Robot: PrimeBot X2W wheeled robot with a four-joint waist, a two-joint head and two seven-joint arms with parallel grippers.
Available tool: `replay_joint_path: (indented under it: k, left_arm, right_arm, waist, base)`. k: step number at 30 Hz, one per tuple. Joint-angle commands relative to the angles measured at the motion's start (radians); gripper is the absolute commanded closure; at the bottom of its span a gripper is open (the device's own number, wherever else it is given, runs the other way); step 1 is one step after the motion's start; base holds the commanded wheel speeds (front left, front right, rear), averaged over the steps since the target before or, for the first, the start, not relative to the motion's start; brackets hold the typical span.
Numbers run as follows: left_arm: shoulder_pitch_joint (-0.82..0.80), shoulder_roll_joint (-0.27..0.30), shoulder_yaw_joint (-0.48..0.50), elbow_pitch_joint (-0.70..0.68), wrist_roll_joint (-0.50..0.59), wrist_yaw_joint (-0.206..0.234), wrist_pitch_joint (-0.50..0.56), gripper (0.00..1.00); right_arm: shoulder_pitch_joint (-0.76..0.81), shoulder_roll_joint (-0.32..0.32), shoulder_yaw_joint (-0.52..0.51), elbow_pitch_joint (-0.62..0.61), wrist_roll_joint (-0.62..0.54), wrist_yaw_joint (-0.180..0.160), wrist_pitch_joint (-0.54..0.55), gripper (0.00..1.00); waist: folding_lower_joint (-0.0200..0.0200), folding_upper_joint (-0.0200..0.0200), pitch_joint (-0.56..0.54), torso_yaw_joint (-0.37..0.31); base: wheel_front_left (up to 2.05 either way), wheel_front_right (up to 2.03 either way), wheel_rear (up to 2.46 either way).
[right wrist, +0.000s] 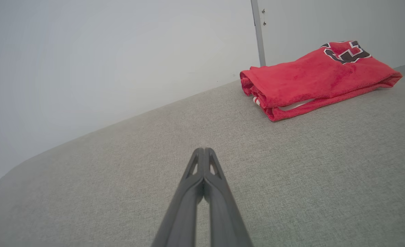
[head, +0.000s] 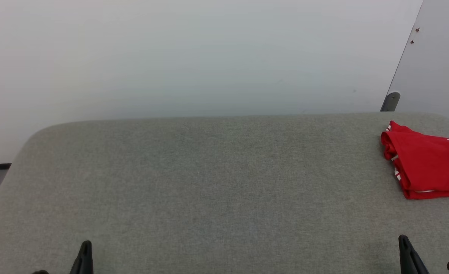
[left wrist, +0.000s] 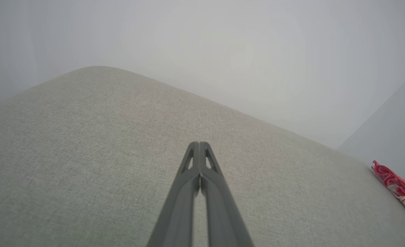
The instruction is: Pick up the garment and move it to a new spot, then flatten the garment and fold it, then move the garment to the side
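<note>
Lying at the far right of the grey fabric worktop (head: 209, 182), the garment (head: 425, 167) is sitting folded into a flat, roughly rectangular bundle, and the head view's right edge is cutting part of it off. It is showing bright red on top, with the cloth looking soft and slightly nubby in the right wrist view. Black lettering (right wrist: 346, 53) edged in white is showing on the upper face at the end farthest from the right wrist camera (too little of it is visible to read). Along the side facing that camera the stacked layers are showing as rounded folds, with a thin white strip peeking out between them and bits of red-and-white striped trim showing at the left corner. In the left wrist view a narrow, crumpled red edge with pale flecks is showing at the far right.

The left end effector (head: 84, 258) is pointing up from the lower left of the head view with its fingers pressed together and nothing between them; its wrist view is showing the tips meeting over bare cloth. The right end effector (head: 406, 255) is pointing up from the lower right, likewise closed and gripping nothing, with the garment lying ahead of it and apart from it. Whether either tip is touching the worktop, I cannot tell.

A pale wall (head: 194, 53) is rising behind the worktop, and a grey panel (head: 437, 57) is standing just behind the garment.
</note>
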Motion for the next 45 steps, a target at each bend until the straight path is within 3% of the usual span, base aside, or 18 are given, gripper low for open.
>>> replay_joint_path:
  k: [1,45]
  left_arm:
    - [-0.033,0.003,0.003,-0.011,-0.055,-0.002,0.014,1.00]
    - [-0.151,-0.060,0.001,0.020,-0.600,-0.005,0.166,1.00]
  right_arm:
    - [-0.038,-0.001,-0.003,-0.018,0.064,0.000,0.011,1.00]
    - [-0.131,0.013,-0.010,-0.016,0.668,0.000,0.160,1.00]
  waist:
    - [0.0000,0.0000,0.002,-0.001]
    - [0.0000,0.0000,0.038,-0.009]
  base:
    - [0.00,0.00,0.00]
    - [0.00,0.00,0.00]
